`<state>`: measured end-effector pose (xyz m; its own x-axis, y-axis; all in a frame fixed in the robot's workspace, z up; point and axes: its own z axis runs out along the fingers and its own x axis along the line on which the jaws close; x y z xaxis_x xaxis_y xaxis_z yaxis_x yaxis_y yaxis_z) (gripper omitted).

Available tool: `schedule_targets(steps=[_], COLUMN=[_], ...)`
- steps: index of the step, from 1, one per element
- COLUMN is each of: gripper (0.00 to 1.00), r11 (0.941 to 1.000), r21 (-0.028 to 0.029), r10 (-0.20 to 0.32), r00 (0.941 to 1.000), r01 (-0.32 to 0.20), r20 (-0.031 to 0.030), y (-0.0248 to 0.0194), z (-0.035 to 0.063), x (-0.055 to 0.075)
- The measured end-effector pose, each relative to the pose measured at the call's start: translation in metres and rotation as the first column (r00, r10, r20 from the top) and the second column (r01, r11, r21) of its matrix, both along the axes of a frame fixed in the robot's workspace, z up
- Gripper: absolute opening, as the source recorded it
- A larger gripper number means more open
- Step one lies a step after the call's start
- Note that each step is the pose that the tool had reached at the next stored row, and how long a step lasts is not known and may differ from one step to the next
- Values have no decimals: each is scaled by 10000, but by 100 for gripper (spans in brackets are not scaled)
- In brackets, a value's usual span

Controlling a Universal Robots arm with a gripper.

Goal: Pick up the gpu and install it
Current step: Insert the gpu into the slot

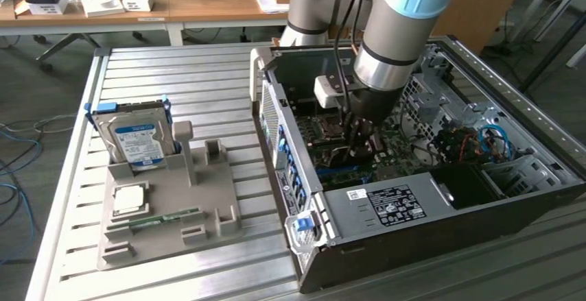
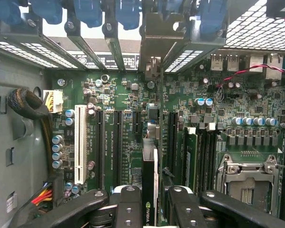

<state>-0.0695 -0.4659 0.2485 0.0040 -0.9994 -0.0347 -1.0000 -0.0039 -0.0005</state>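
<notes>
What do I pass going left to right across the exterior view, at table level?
Blue-framed hard drive standing in the grey holder tray → open computer case → the hand down inside over the motherboard → blue cables at the far right.

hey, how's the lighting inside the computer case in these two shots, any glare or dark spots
Exterior view: the gripper works in shade inside the computer case, where the motherboard reads dim, while the slatted table is evenly bright. Wrist view: the motherboard is evenly lit and readable, daylight glares through the rear slot openings, and the gpu between the gripper fingers stays near-black.
</notes>
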Motion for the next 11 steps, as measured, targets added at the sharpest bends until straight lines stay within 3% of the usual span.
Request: schedule_targets(steps=[11], gripper=[26], r11=[10000], r21=[1], r10=[0], r00=[10000], r01=[0], r20=[0], y=[0], z=[-15], x=[0])
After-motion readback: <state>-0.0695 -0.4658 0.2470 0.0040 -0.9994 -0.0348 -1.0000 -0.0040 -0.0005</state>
